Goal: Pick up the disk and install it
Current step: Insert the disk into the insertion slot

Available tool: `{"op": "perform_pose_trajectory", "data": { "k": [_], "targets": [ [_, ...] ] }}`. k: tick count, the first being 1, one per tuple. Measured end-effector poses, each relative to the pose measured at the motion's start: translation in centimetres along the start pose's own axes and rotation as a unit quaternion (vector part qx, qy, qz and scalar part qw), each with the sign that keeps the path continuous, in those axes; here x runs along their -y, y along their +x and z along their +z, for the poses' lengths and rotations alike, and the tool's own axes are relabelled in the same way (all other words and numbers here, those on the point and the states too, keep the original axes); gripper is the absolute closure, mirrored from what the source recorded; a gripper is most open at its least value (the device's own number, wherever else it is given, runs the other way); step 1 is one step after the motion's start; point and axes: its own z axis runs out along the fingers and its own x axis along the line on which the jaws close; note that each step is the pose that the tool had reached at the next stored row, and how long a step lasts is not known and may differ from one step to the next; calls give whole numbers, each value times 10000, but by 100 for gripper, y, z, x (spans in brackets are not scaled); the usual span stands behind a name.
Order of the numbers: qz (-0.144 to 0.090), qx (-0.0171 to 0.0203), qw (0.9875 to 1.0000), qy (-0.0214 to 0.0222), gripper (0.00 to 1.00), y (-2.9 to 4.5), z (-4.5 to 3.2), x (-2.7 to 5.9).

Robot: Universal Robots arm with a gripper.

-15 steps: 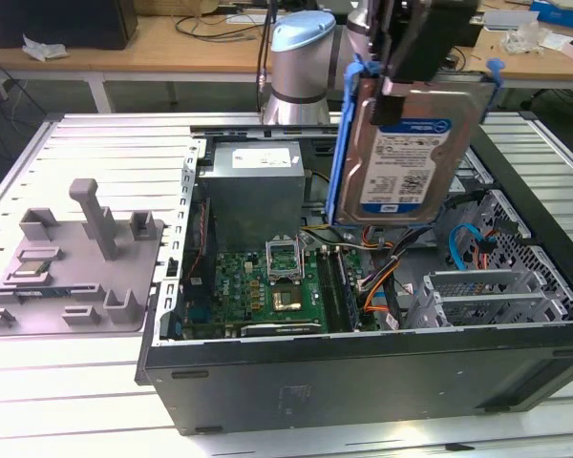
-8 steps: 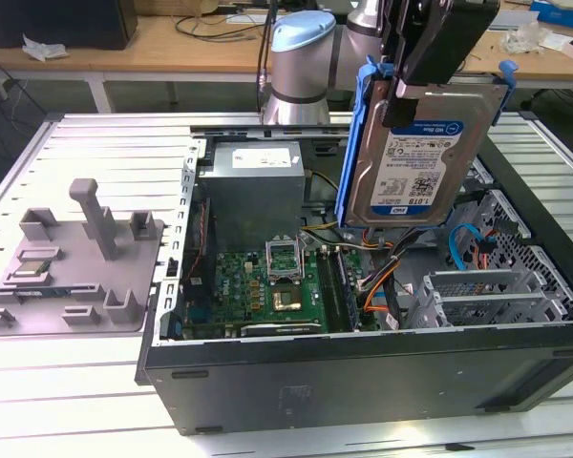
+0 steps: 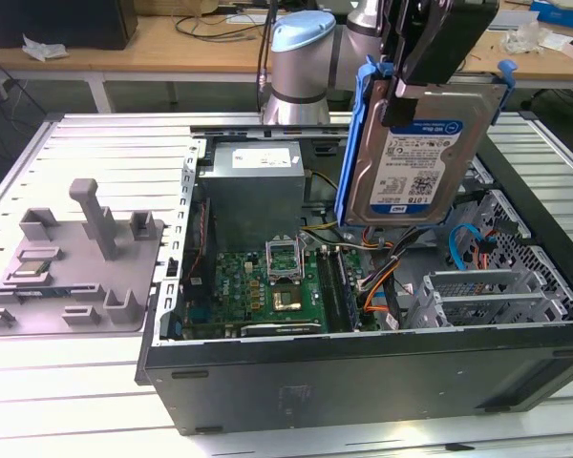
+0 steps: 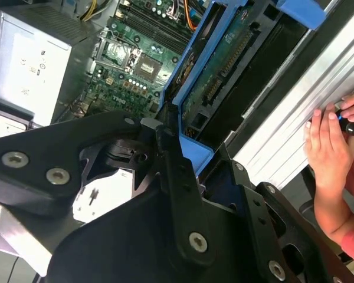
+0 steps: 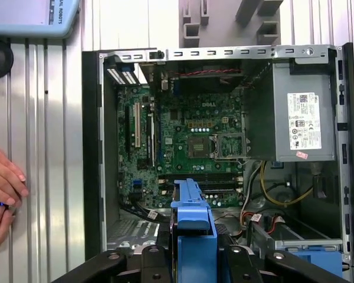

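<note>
The disk, a silver drive with a white-and-blue label in a blue carrier rail, hangs upright above the right side of the open computer case. My gripper is shut on its upper edge, with black fingers on both faces. In the first wrist view the blue carrier stands edge-on between the black fingers, over the case's lower bays. In the second wrist view the disk's underside and connector edge run away from the fingers.
Inside the case lie the motherboard, the grey power supply, loose cables and a metal drive cage on the exterior view's right. A grey fixture sits outside on the slatted table. A person's hand rests beside the case.
</note>
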Motion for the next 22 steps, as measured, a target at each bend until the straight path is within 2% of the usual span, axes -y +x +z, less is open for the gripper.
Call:
{"op": "perform_pose_trajectory", "data": {
  "k": [5,11,13,16,22],
  "targets": [
    [-2,25,10000,-1,63,27,1,1],
    [-3,71,10000,-2,63,111,4,16],
    [-5,94,10000,-3,63,151,4,30],
    [-8,152,9999,-5,63,219,7,57],
    [-9,177,9998,-6,63,257,4,137]
  ]
}}
